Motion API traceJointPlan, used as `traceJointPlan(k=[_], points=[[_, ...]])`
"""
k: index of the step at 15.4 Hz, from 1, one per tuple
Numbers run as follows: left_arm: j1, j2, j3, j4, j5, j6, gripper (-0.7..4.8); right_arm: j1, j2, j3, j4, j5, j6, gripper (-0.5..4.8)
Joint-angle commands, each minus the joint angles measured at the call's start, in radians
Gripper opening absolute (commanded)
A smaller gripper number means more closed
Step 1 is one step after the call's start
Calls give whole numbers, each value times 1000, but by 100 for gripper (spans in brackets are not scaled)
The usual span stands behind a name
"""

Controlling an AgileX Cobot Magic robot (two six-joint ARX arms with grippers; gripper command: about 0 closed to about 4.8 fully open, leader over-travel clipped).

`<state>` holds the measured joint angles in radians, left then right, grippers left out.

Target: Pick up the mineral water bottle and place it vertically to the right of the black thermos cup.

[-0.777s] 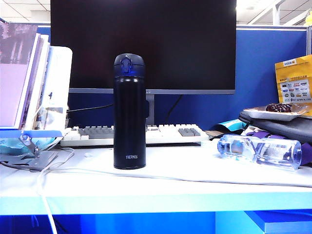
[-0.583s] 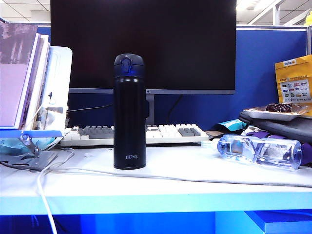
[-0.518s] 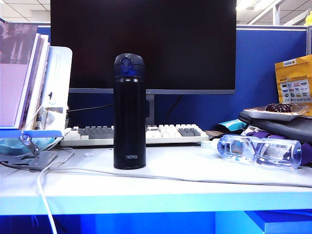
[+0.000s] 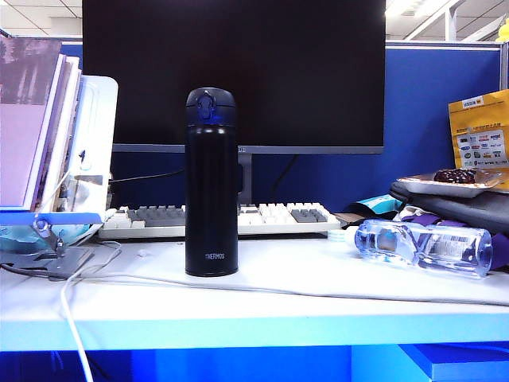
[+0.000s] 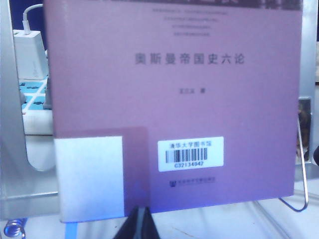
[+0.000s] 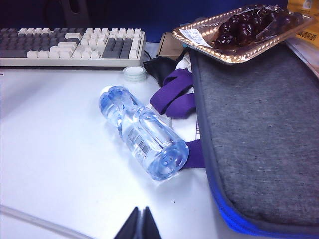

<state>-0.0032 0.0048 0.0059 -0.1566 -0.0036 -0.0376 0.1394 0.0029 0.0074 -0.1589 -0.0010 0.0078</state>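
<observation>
Tips of the right tool [image 6: 140, 221], pressed together, point toward the clear ribbed mineral water bottle [image 6: 143, 131] lying ahead; left tool [image 5: 139, 224], tips together, faces a smooth mauve book [image 5: 174, 99].

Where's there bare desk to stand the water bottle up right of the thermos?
Bare white desk lies between the black thermos cup and the lying mineral water bottle, with the keyboard behind and a white cable in front. It is crowded past the bottle: grey bag, purple straps. Right gripper is shut near the bottle; left gripper faces a book.
</observation>
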Motion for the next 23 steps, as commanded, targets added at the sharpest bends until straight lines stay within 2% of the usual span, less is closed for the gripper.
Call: traceJointPlan(k=[1, 8, 10, 11, 12, 13, 15, 19, 21, 23], points=[[0, -3, -1, -14, -3, 3, -2, 0, 0, -2, -9, -2, 3, 22], [0, -3, -1, -14, -1, 3, -2, 0, 0, -2, -8, 0, 3, 22], [0, -3, -1, -14, 0, 3, -2, 0, 0, -2, 31, 35, -5, 22], [0, -3, -1, -14, 0, 3, -2, 1, 0, -2, 58, 26, 29, 21], [0, -3, -1, -14, 0, 3, -2, 0, 0, -2, 117, 24, 159, 22], [0, -3, -1, -14, 0, 3, -2, 1, 0, 0, 170, 17, 216, 22], [0, -3, -1, -14, 0, 3, -2, 0, 0, 42, 224, -42, 270, 22], [0, -3, -1, -13, 0, 3, -2, 0, 150, 377, 144, -43, 233, 22], [0, -3, -1, -14, 0, 3, -2, 0, 395, 638, -65, -84, 171, 22], [0, -3, -1, -13, 0, 3, -2, 0, 632, 883, -286, -116, 172, 22]])
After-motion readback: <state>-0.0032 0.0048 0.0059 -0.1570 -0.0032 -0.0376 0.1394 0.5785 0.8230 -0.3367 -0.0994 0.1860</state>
